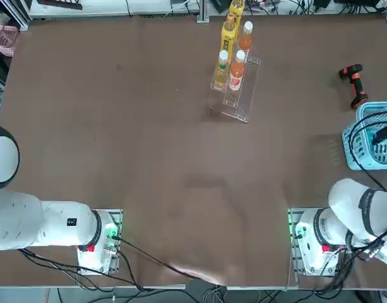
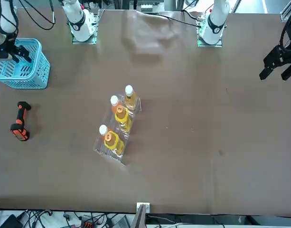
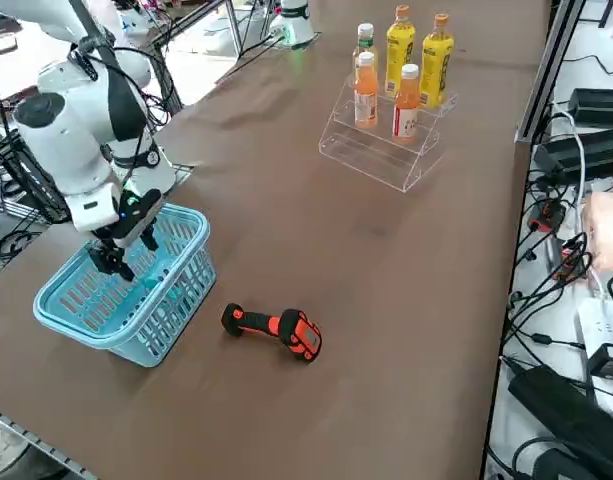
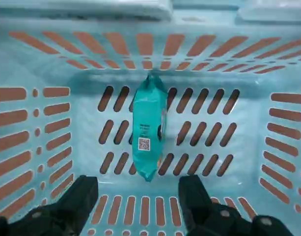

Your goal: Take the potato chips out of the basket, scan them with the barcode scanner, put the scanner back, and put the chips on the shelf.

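The right claw point(image 4: 140, 201) hangs over the open top of the light blue basket point(image 3: 176, 290), pointing down into it, its two black fingers point(image 4: 79, 201) spread wide with nothing between them. Below it, on the slotted basket floor, the teal potato chips packet point(image 4: 149, 132) lies flat across the basket's short width, a small square code showing on its upper face, apart from both fingers. The basket stands at the robot's right edge of the brown counter point(image 1: 149, 158). Just beyond the basket, away from the robot, the barcode scanner point(image 3: 276, 328) lies on its side on the counter, orange with a black handle, near the basket but not touching it. Farther off, toward the far edge, the clear acrylic shelf point(image 1: 234, 101) carries orange and yellow drink bottles point(image 1: 237, 69) standing upright on its tiers.
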Robot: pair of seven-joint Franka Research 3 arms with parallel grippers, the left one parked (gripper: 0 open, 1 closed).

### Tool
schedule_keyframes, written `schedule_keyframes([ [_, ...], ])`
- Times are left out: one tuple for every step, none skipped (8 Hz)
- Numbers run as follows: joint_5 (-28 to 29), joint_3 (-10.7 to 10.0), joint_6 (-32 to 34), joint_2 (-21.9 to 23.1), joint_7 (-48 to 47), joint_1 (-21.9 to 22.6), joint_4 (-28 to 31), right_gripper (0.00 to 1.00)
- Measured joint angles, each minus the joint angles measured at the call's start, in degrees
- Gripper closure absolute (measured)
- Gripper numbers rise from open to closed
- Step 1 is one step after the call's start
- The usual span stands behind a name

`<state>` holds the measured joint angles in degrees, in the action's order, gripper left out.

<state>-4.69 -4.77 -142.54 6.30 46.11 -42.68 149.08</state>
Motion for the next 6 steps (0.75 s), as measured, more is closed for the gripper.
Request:
schedule_keyframes([
  [0.0,0.0,-1.64,-1.49,0.71,-0.28,0.0,0.0],
  [0.0,-0.01,-3.39,-2.91,1.25,-0.8,0.0,0.0],
  [0.0,-0.01,-4.82,-4.23,1.5,-1.19,0.0,0.0],
  [0.0,-0.01,-5.73,-5.28,1.56,-1.34,0.0,0.0],
  [0.0,-0.01,-6.05,-5.94,1.58,-1.35,0.0,0.0],
  [0.0,-0.01,-6.15,-6.28,1.59,-1.35,-0.01,0.0],
])
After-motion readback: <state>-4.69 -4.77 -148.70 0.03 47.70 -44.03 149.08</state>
